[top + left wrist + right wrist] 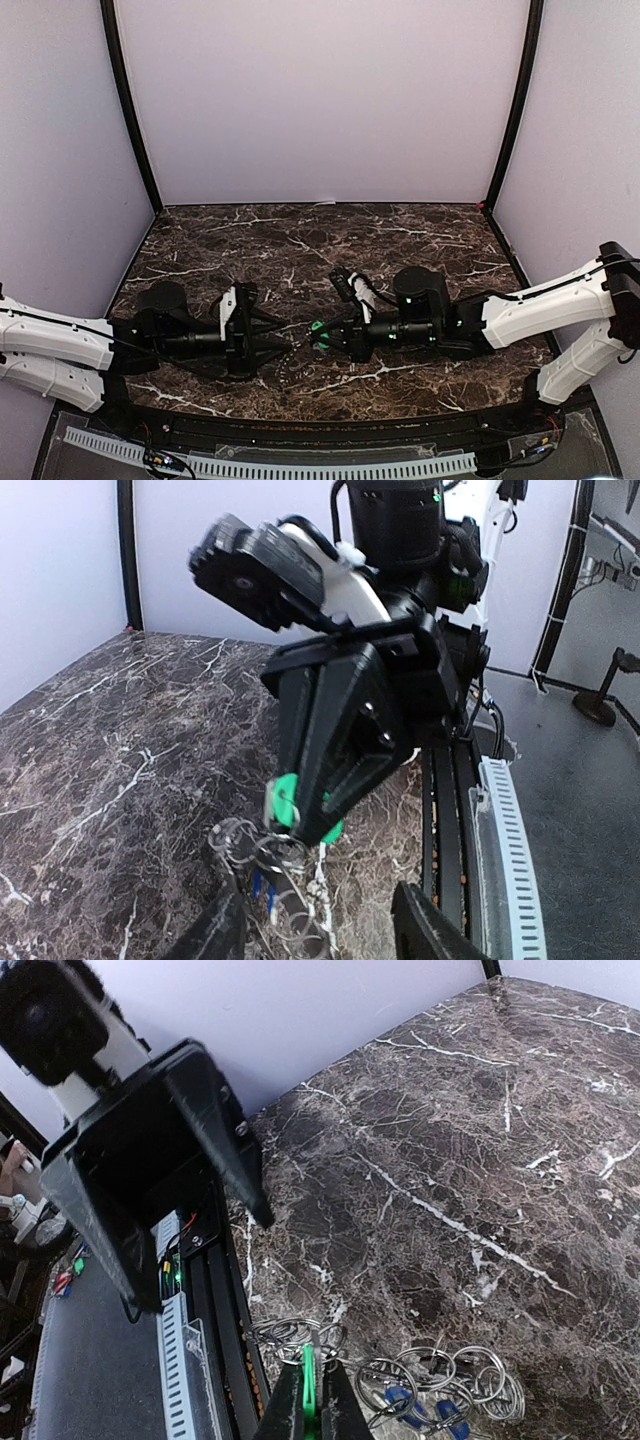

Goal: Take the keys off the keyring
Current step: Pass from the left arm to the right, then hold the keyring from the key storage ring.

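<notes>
My right gripper is shut on the green key, held edge-on between its fingers just above the table. The green key also shows in the left wrist view. It hangs on a cluster of linked silver wire rings that trails right into more rings with two blue keys. My left gripper is open, with the rings and blue keys lying beyond its fingertips. No dark-grey toothed keyring shows in any view.
The dark marble table has white walls on three sides. A black rail and a white slotted cable duct run along the near edge, close in front of both grippers. The left gripper looms at the right wrist view's upper left.
</notes>
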Controlling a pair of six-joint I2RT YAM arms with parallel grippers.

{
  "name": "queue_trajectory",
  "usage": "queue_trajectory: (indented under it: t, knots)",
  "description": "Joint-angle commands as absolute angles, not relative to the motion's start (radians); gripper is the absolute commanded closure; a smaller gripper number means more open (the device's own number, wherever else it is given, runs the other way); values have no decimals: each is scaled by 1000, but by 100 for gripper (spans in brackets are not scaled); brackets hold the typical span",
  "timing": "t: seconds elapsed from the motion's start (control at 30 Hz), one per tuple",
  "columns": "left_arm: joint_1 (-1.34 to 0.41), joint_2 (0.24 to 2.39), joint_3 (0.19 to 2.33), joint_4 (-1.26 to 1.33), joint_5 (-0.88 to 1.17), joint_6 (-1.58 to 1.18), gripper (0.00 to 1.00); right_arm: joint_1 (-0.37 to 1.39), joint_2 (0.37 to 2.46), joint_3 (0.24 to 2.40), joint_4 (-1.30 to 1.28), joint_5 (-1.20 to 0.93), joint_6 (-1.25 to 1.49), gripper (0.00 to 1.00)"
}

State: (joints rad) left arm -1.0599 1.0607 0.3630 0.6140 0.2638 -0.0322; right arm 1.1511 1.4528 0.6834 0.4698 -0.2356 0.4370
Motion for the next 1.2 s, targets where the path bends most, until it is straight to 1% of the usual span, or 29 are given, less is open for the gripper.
queue_trajectory:
  t: [0.0, 0.1, 0.2, 0.37, 0.53, 0.77, 0.83, 0.93, 1.03, 1.1, 1.17]
  knots:
    - [-968, 1079, 417, 605, 498, -94, 49, 1149, 1407, 690, 531, -317, 391, 100]
    - [-946, 1120, 457, 573, 569, -74, 51, 1148, 1403, 701, 518, -357, 383, 100]
    - [-940, 1168, 502, 543, 627, -64, 56, 1149, 1392, 701, 519, -376, 382, 100]
    - [-939, 1231, 521, 581, 735, -83, 62, 1149, 1375, 697, 525, -408, 382, 100]
    - [-939, 1262, 533, 612, 774, -91, 70, 1146, 1363, 698, 524, -427, 381, 100]
    - [-939, 1293, 546, 637, 789, -95, 73, 1146, 1366, 697, 539, -437, 383, 100]
    - [-939, 1301, 550, 645, 796, -101, 72, 1147, 1370, 697, 544, -444, 385, 100]
    - [-939, 1305, 552, 649, 794, -98, 63, 1146, 1373, 698, 546, -451, 386, 100]
    - [-939, 1312, 555, 650, 794, -94, 57, 1147, 1372, 698, 546, -455, 387, 100]
    - [-939, 1320, 558, 652, 792, -92, 51, 1147, 1370, 699, 547, -458, 387, 100]
    - [-939, 1322, 558, 652, 789, -88, 50, 1147, 1368, 698, 546, -462, 387, 100]
